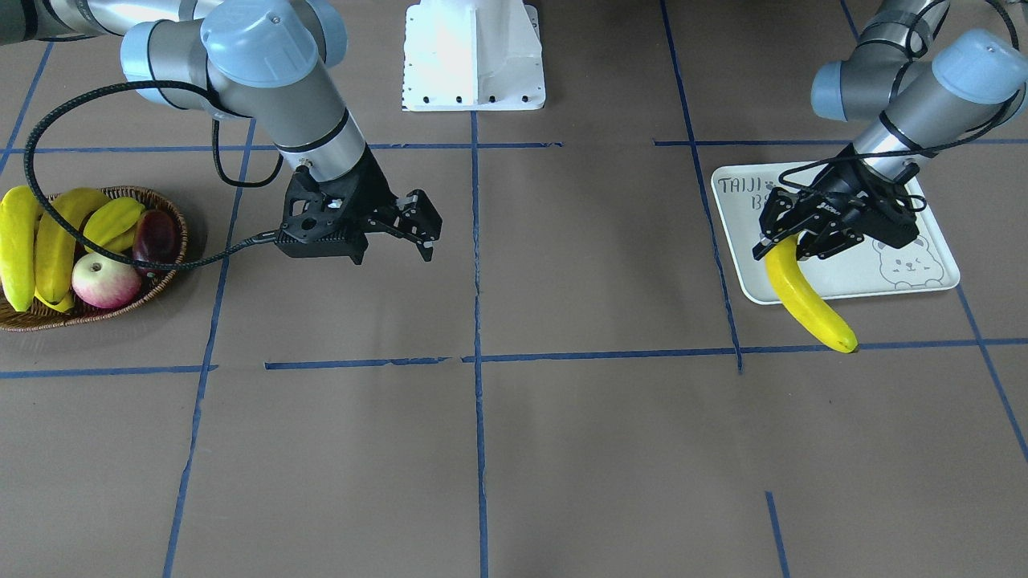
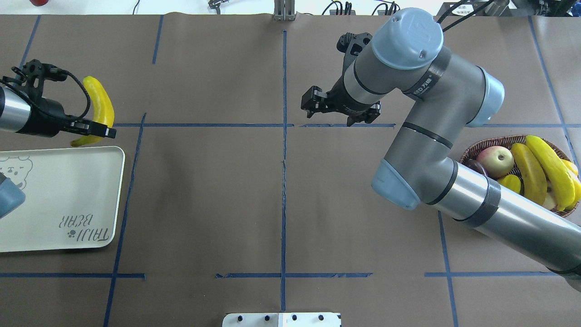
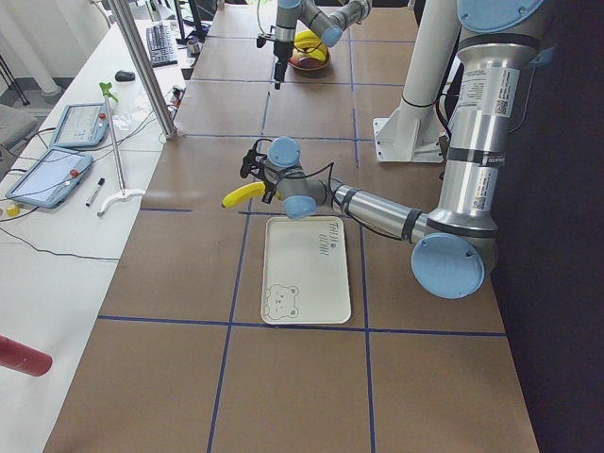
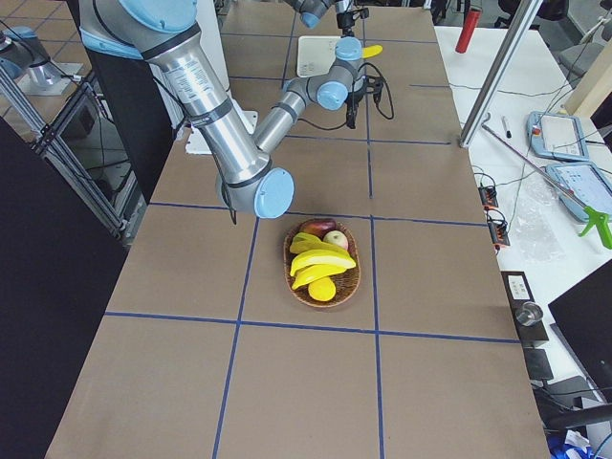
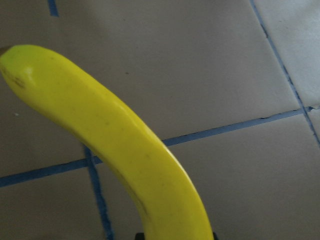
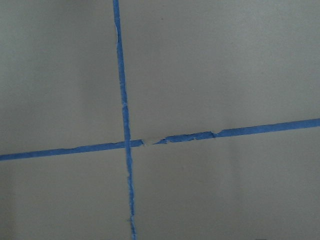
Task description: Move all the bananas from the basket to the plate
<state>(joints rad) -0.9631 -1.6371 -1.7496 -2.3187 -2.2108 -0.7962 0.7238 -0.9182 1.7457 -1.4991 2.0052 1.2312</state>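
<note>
Plate at the desk's left end; basket well apart, holding other bananas. Left tool clamped on one banana, long axis pointing away from base, mostly overhanging plate's far edge. I judge plate lies base-ward. Right tool apart, empty.

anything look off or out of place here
Slightly. The banana held in the left gripper juts past the plate edge, hanging over the table rather than the plate. The blue tape is torn at a crossing near the table's middle. Nothing is spilled.
</note>
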